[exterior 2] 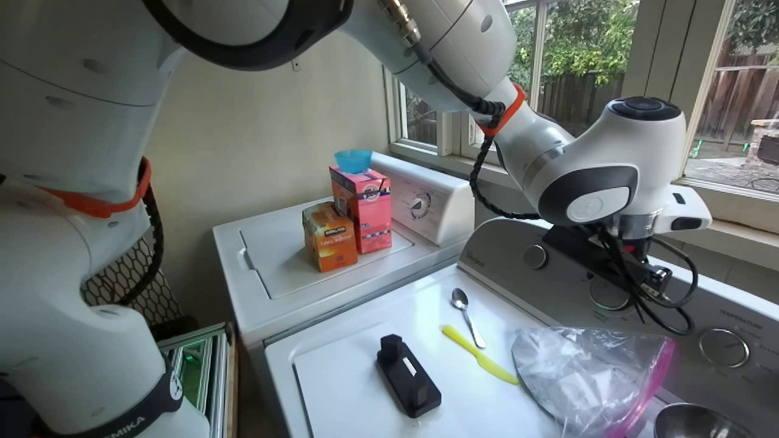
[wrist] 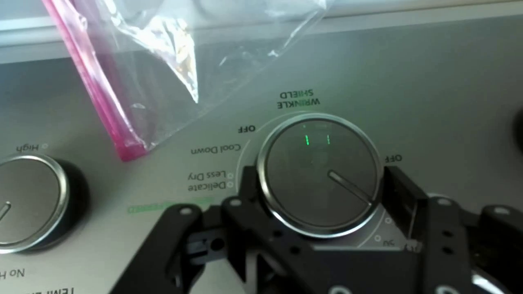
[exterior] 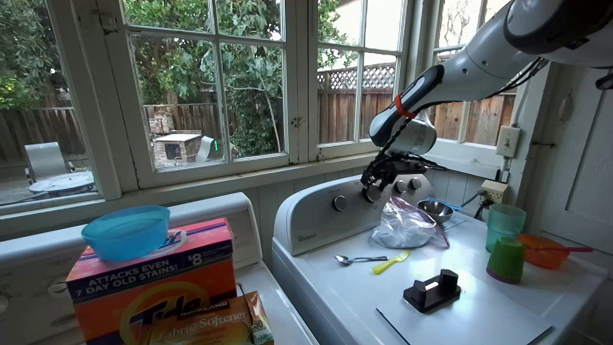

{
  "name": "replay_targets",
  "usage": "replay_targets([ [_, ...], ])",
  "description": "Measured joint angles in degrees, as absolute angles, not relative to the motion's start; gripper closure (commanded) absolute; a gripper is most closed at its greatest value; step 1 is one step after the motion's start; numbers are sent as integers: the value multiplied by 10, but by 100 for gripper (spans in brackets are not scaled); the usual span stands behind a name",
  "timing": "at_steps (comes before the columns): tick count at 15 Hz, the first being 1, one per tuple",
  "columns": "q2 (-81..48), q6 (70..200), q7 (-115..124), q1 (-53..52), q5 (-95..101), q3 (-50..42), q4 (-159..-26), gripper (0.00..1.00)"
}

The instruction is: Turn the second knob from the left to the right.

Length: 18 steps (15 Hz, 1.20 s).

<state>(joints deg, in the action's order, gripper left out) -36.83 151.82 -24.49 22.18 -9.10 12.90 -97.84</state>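
Note:
The second knob from the left (wrist: 314, 179) is round with a metal rim, on the grey raised control panel (exterior: 311, 225) of the white appliance. It also shows in both exterior views (exterior: 373, 194) (exterior 2: 608, 298). My gripper (wrist: 321, 173) has one finger on each side of this knob. Both fingertips appear to touch its rim, so it looks shut on the knob. In the wrist view, where the lettering stands upside down, the knob's pointer line points to the lower right, below an OFF mark. In an exterior view, the gripper and cables partly cover the knob.
A clear plastic bag with a pink zip (exterior: 407, 225) lies against the panel below the gripper. Other knobs (exterior: 339, 203) (exterior 2: 724, 348) flank it. A spoon (exterior: 359, 259), yellow knife (exterior: 391, 262), black stand (exterior: 432, 291) and metal bowl (exterior: 435, 209) are on the appliance. The window sill is behind.

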Motion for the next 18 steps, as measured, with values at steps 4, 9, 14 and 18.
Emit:
replay_targets([
  [4, -373, 1496, -247, 222, -119, 125, -963, 7],
  [9, -369, 1497, -278, 185, -67, 100, -965, 0],
  [14, -352, 1514, -282, 118, 45, 44, -975, 0],
  [18, -340, 1547, -258, 58, 156, -25, -988, 0],
])
